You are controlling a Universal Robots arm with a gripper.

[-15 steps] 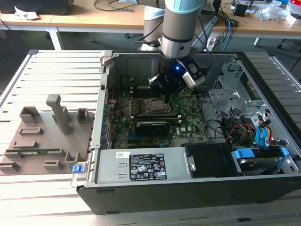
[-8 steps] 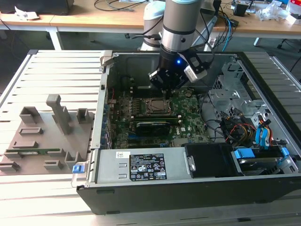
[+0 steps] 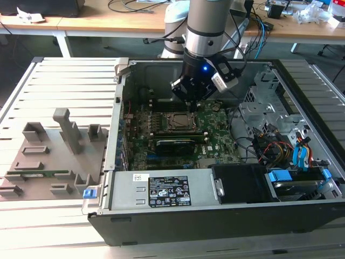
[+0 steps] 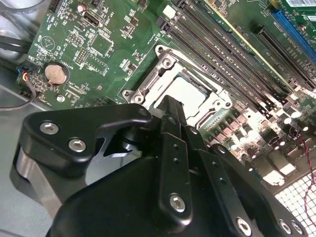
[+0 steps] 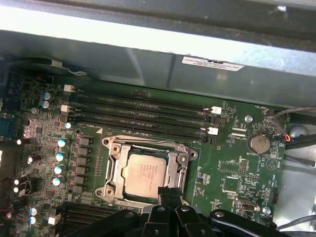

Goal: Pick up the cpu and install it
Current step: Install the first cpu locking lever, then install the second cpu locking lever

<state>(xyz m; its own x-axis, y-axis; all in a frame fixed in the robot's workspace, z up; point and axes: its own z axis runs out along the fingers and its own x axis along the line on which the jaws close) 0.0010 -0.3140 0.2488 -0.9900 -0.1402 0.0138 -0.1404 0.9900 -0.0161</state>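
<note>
Grey plastic fixture tray (image 3: 51, 162) lies on the slatted table (image 3: 64, 81) toward the exterior view's left, with a long narrow green memory stick (image 3: 40, 174) along its near edge. Just beside it stands the open computer case (image 3: 226, 210), its motherboard (image 3: 178, 140) flat on the case floor. The cpu (image 5: 144, 174) sits inside the metal-framed socket (image 5: 114, 168) near the middle of the motherboard, silvery top up, beside the memory slots (image 5: 143, 116). The gripper (image 3: 190, 103) hangs just above the socket, its dark fingers (image 5: 168, 197) reaching down to the cpu's edge; they are pressed together. A coin cell battery (image 5: 258, 143) lies toward the board's far corner.
</note>
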